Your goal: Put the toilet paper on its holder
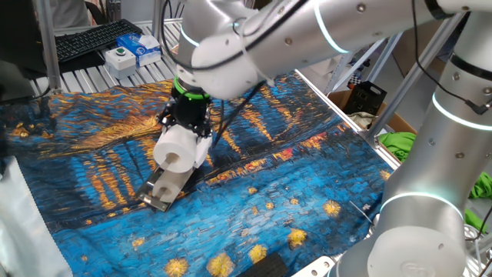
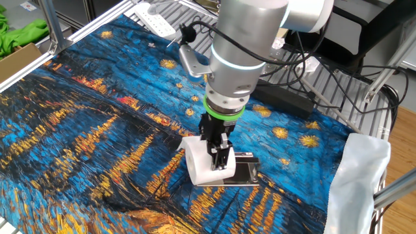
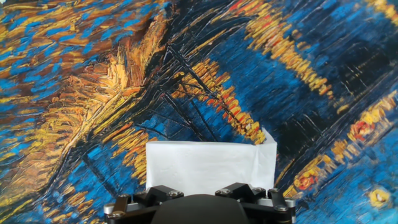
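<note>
The toilet paper (image 1: 177, 151) is a plump white roll with a small hollow core. It hangs between the fingers of my gripper (image 1: 186, 143), which is shut on it. It sits just above the holder (image 1: 164, 191), a flat shiny grey metal piece lying on the painted blue-and-orange cloth. In the other fixed view a black finger (image 2: 221, 153) crosses the near end of the toilet paper (image 2: 203, 166), and the holder (image 2: 245, 171) sticks out to its right. The hand view shows the toilet paper (image 3: 205, 165) as a white block right under the hand; the holder is hidden there.
A white-and-blue box (image 1: 143, 48) and a black keyboard (image 1: 94, 40) lie beyond the cloth's far edge. A white power strip (image 2: 158, 21) and cables sit behind the arm. White plastic (image 2: 361, 179) hangs on the frame post at the right.
</note>
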Tool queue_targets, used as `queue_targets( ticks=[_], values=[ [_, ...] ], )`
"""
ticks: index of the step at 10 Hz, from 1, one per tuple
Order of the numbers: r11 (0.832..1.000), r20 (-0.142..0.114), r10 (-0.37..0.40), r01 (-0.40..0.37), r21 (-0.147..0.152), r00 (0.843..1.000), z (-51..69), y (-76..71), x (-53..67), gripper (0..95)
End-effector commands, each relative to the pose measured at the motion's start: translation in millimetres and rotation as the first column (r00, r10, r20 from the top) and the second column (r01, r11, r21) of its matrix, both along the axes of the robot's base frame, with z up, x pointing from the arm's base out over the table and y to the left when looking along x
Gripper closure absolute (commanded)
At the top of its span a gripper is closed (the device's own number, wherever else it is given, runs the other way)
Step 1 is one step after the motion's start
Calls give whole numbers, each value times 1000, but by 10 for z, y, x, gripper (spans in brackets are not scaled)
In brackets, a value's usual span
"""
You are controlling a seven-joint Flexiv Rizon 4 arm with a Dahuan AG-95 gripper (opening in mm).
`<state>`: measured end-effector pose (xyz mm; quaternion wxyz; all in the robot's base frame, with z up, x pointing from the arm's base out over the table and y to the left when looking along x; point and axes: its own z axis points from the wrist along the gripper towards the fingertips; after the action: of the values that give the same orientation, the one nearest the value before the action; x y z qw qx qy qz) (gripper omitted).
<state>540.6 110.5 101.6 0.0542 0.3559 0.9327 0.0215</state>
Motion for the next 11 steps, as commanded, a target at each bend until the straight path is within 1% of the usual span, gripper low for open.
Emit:
queue_targets(
  ticks=[1,2,4,5,7,11],
  values=[
    [1000,13,-7,7,-5,1000,-53,54,-1,950],
    [1000,13,-9,9,1,1000,-48,67,-11,950],
    [1000,13,-10,10,2,1000,-54,92,-26,950],
    [1000,23,-16,16,1,1000,-78,120,-40,950],
    [1000,28,-23,23,-1,999,-112,190,-83,950],
    [999,24,-33,33,8,999,-129,291,-164,950]
  ],
)
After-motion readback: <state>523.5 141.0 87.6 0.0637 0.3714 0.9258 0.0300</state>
